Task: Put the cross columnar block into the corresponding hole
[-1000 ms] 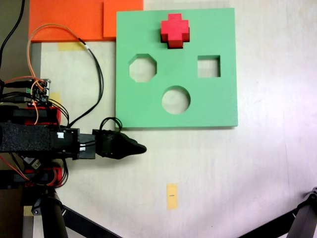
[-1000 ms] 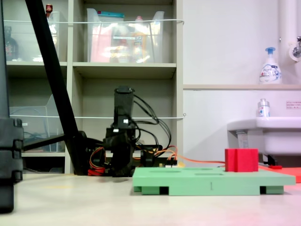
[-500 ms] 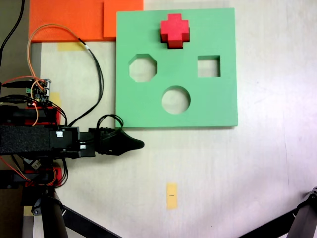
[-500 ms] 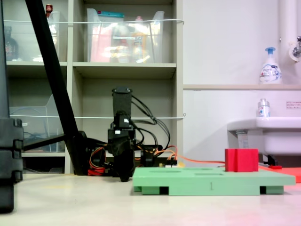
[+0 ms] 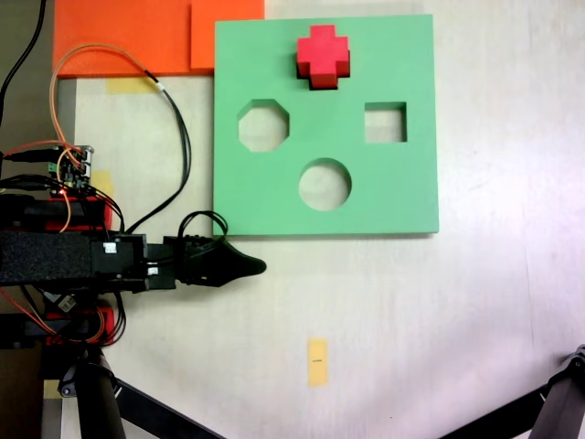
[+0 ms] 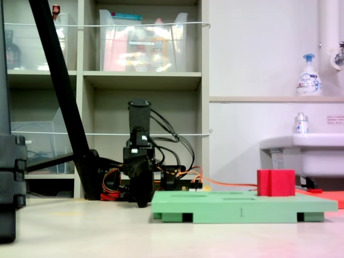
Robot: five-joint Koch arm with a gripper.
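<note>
Black and pointed, the claw [image 5: 247, 266] lies low over the pale desk [image 5: 475, 311] at the first exterior view's eight o'clock, its tip aimed toward three o'clock and reaching just past and below the lower left corner of the flat square green foam board [image 5: 402, 192]; its jaws look drawn together to a narrow point with nothing between them. In the second exterior view the claw [image 6: 141, 200] hangs close to the desk just left of the board [image 6: 236, 207], which lies flat there. A small yellow tape strip [image 5: 316, 361] is stuck on the desk at six o'clock, well apart from the board. On the board, the round cutout [image 5: 324, 184] comes nearest, then the octagonal cutout [image 5: 263, 125] at its ten o'clock and the square cutout [image 5: 385, 123] at its two o'clock. Farthest, at the board's twelve o'clock edge, the small bright red plus-shaped foam block [image 5: 322, 55] stands upright; whether it sits in a plus-shaped hole under it cannot be told. The second exterior view shows the block [image 6: 276, 183] rising above the board's top. Orange foam sheets [image 5: 137, 37] lie beyond at eleven o'clock.
</note>
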